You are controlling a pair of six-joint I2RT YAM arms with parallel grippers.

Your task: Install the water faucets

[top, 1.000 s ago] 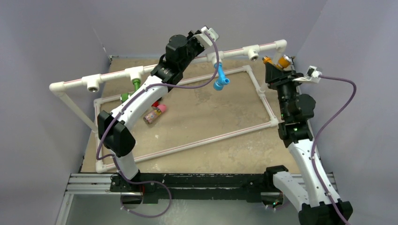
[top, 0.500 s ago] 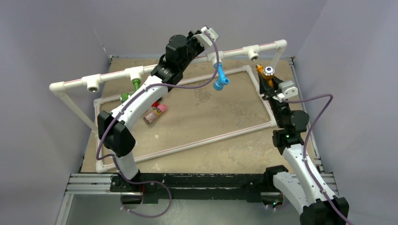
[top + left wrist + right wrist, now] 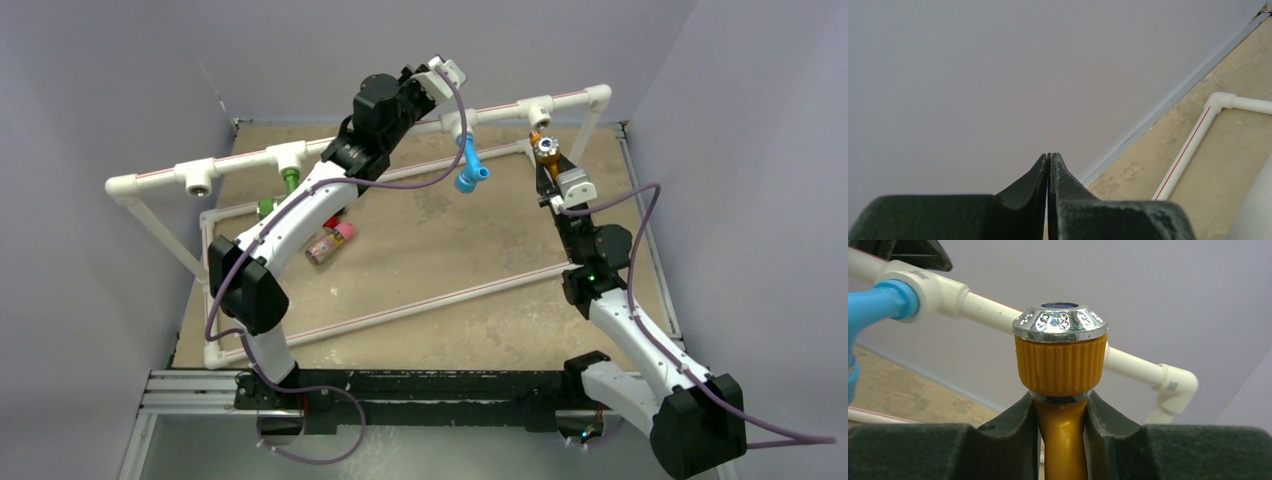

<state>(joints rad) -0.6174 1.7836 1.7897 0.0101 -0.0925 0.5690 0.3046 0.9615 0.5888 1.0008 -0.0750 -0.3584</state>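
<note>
The right jaws stand narrow, clamped on the stem of the orange plastic water faucet (image 3: pixel 1062 365), which has a ribbed orange knob topped by a silver metal cap. The faucet sticks out of the jaws, inlet end foremost and cap facing up, and is held in the air above the far right part of the tan bench (image 3: pixel 450 250). From overhead, its inlet end sits just below an empty white tee socket (image 3: pixel 540 112) on the raised white plastic pipe rail (image 3: pixel 240 160). Whether inlet and socket touch cannot be told.

The blue plastic faucet (image 3: pixel 468 165) hangs from the next tee along the rail toward the left arm, its spout angled downward. The green plastic faucet (image 3: pixel 290 180) hangs under a tee further along, partly hidden behind the left arm. Another open white tee (image 3: pixel 198 180) sits near the rail's far left end.

The left jaws are pressed together with nothing between them, raised above the rail and pointing at the pale grey back wall (image 3: pixel 998 75).

A small pink-capped brownish object (image 3: pixel 330 243) lies on the bench inside the low white pipe rectangle (image 3: pixel 400 310), close to the left arm.
</note>
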